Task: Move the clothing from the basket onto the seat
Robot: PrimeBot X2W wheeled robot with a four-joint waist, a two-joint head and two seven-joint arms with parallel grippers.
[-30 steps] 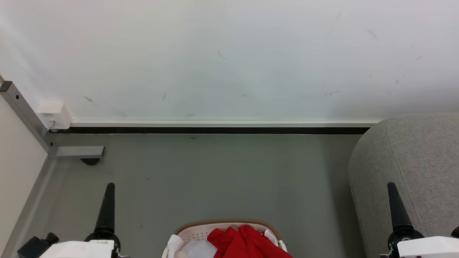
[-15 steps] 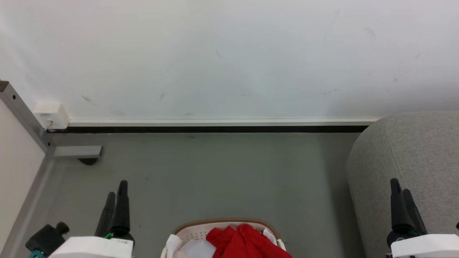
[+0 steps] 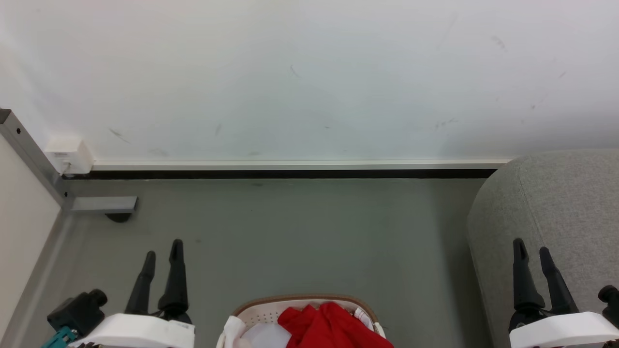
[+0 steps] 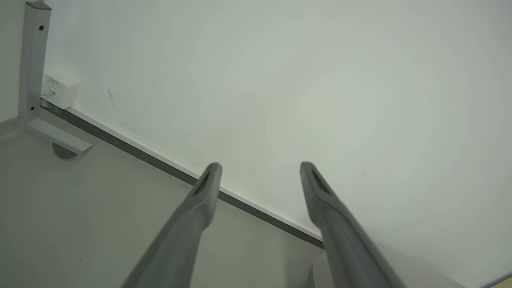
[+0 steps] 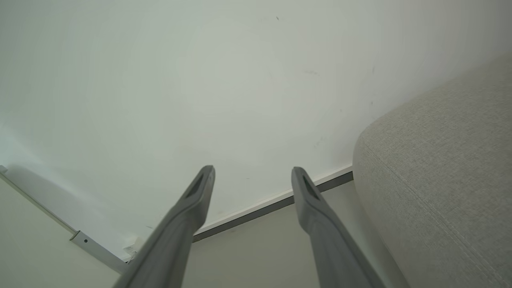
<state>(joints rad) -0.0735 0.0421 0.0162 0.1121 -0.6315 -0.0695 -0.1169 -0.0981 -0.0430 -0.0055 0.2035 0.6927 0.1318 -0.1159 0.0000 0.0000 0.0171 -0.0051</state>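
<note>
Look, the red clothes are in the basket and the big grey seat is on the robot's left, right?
No, the grey seat is on the robot's right, as the head view shows. The red clothes are in the basket.

Seat (image 3: 556,203) rough cloth; basket (image 3: 265,316) matt perf. plastic.

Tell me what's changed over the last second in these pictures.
Both tools turned: the left tool and the right tool each showed one dark spike a second ago; now their fingers stand apart, holding nothing. The clothing still lies in the basket, untouched; the seat is unchanged.
</note>
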